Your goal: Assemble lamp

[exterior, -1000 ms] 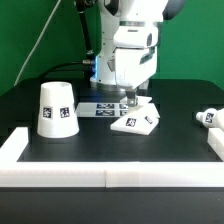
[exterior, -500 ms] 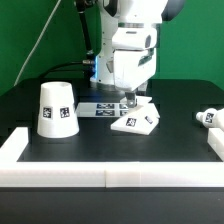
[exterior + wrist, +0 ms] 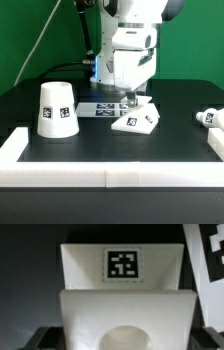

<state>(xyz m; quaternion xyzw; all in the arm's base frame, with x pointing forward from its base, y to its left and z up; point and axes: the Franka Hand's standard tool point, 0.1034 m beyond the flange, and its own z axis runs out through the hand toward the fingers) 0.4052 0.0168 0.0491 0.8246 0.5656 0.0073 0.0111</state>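
The white lamp base lies on the black table just right of centre in the exterior view. My gripper is down on its rear edge. In the wrist view the base fills the picture, with a tag on its far wall and a round socket hole near me. My gripper straddles the base, and each dark finger lies against one of its side walls, shut on it. The tapered shade stands at the exterior view's left. The bulb lies at the far right.
The marker board lies flat just behind and left of the base, and its edge shows in the wrist view. A white rail runs along the table's front, with raised ends at both sides. The robot's body stands behind.
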